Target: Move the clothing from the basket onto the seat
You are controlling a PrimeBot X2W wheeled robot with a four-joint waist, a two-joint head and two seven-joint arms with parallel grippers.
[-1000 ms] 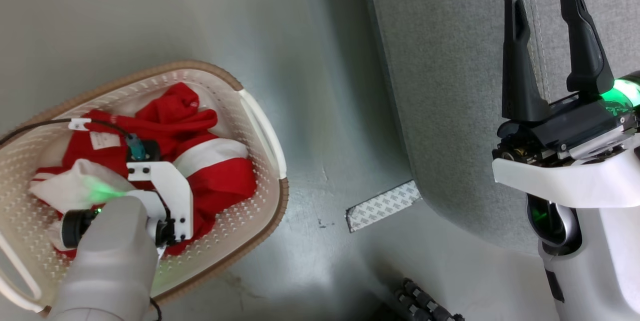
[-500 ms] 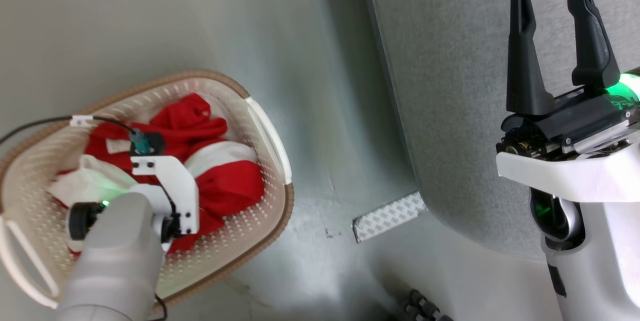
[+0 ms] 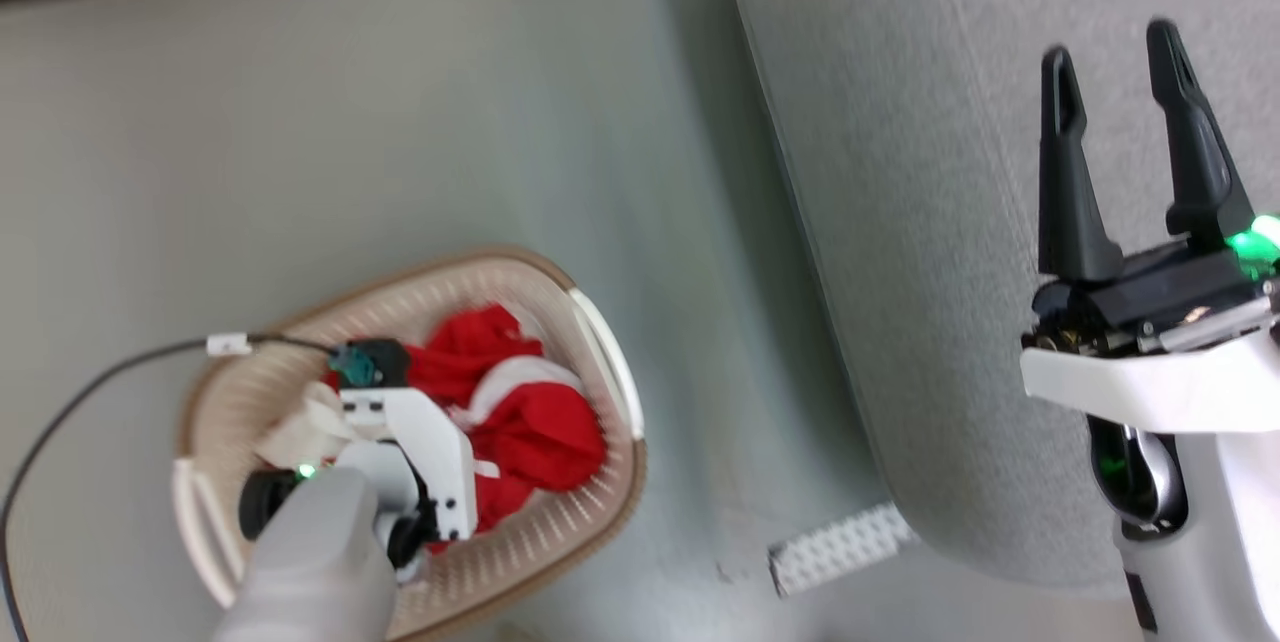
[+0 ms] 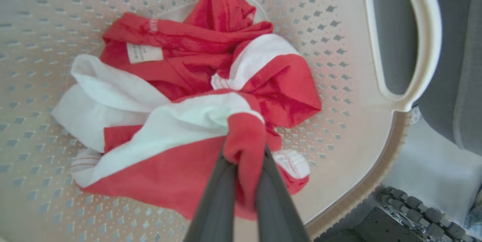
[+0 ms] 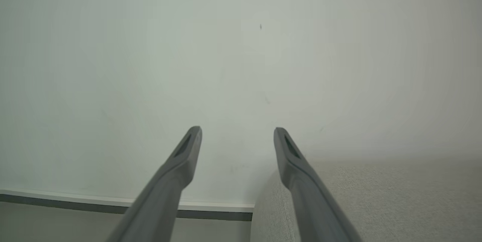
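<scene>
- Currently left gripper pinched on a red fold of clothing, inside basket.
- Meanwhile right gripper spread wide, empty, near the sofa.

We see a smooth grey-green floor with a pale patterned strip lying flat on it. We also see a plain pale wall, with a white baseboard along its foot above a dark line.

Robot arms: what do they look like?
The left tool and right tool have two long dark fingers. The right's have slots near the tips; its black base carries a green light above a white shell. The left arm is grey, with a white bracket and black cable.
</scene>
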